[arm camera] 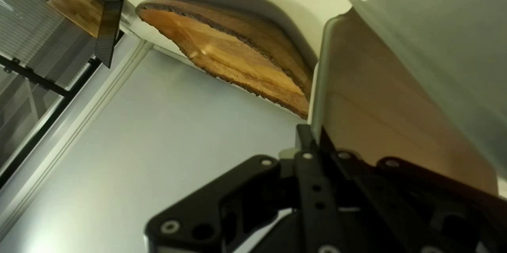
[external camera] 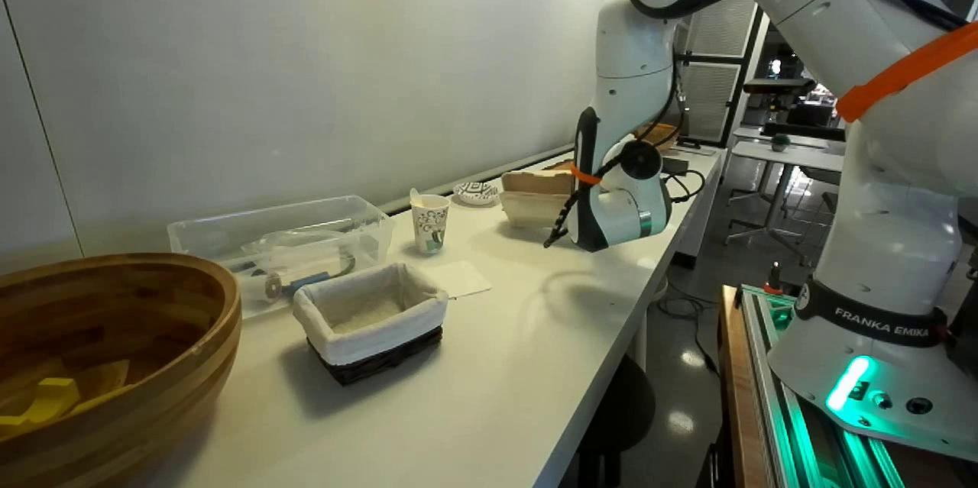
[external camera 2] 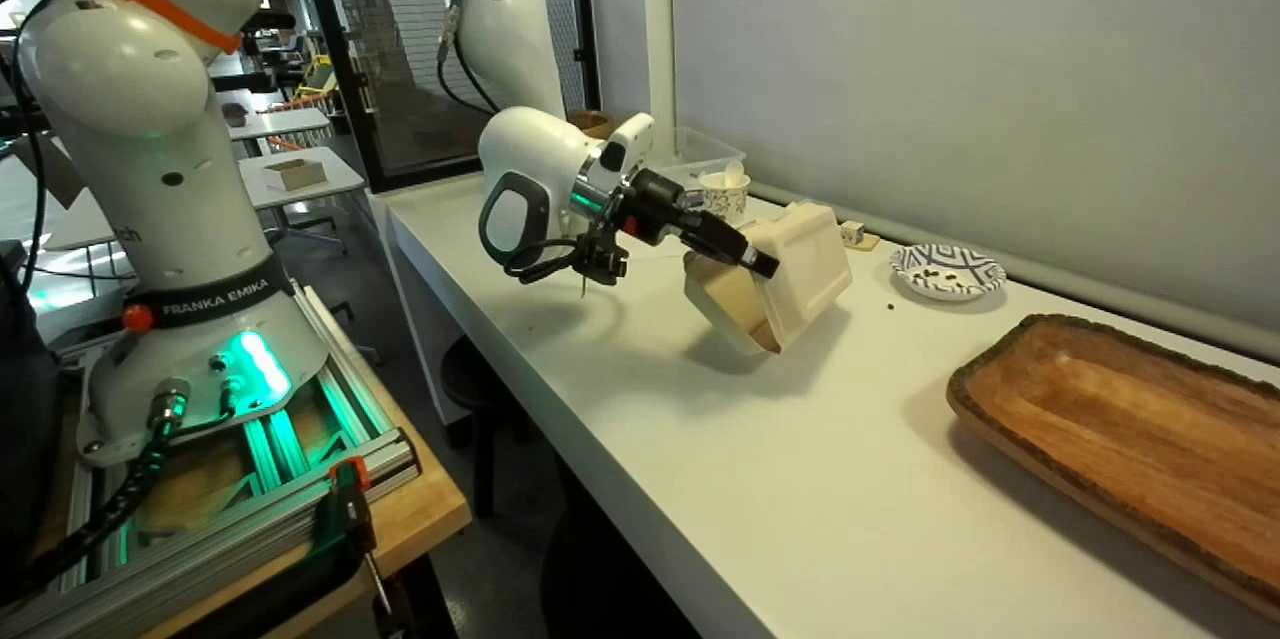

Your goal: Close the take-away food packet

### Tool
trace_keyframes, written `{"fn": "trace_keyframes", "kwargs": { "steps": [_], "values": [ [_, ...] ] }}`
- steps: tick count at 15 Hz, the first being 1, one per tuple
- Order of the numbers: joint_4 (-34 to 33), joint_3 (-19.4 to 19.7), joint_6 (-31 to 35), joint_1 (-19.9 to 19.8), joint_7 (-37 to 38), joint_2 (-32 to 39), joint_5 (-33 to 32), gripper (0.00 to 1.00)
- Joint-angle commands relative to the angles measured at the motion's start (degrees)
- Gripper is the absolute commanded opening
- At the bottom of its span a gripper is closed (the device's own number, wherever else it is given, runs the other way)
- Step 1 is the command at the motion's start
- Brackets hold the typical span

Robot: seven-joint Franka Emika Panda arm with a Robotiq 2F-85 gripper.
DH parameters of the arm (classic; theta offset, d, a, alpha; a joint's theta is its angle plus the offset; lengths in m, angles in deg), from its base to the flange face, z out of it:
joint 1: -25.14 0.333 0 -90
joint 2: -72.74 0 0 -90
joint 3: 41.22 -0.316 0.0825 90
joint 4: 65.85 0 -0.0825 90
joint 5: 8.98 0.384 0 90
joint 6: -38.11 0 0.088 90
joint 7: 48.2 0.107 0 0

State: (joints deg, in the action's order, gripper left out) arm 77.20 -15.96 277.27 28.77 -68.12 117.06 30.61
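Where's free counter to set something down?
Bare counter: between wooden tray and open edge; between cloth-lined basket and that edge. Crowded: along the wall, with paper cup and clear plastic bin; around tool and clamshell box.

A lab is suggested, set in an office-like room. Beside the long white surface [external camera 2: 830, 479], a robot arm [external camera 2: 200, 209] marked FRANKA EMIKA is mounted on metal rails [external camera 2: 352, 389] over a wooden stand [external camera 2: 440, 507], at whose edge a clamp [external camera 2: 348, 519] is seen. A dark stool [external camera: 625, 405] is placed at the surface's edge. Beyond the surface, a black-framed partition [external camera 2: 400, 69] and white tables [external camera: 793, 157] on a glossy floor [external camera: 695, 389] are shown.
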Motion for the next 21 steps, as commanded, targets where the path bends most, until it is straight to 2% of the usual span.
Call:
{"fn": "trace_keyframes", "kwargs": {
  "steps": [1,3,4,5,6,7,16,21],
  "values": [
    [-2.6,-1.8,2.5,-0.2,-2.7,5.1,3.0,0.01],
    [-3.2,-2.0,2.9,0.2,-3.8,6.1,3.8,0.01],
    [-3.5,-2.2,3.2,0.3,-4.1,6.3,3.9,0.06],
    [-3.5,-2.4,3.4,0.6,-4.5,6.4,3.8,0.25],
    [-3.4,-2.7,3.2,1.1,-5.0,5.9,3.8,0.31],
    [-3.3,-2.9,3.3,1.6,-5.4,5.6,3.8,0.32],
    [-1.9,-5.9,2.5,6.9,-8.6,1.1,3.4,0.99],
    [-1.1,-7.8,1.2,7.0,-8.4,-0.9,1.7,1.0]
  ]
}}
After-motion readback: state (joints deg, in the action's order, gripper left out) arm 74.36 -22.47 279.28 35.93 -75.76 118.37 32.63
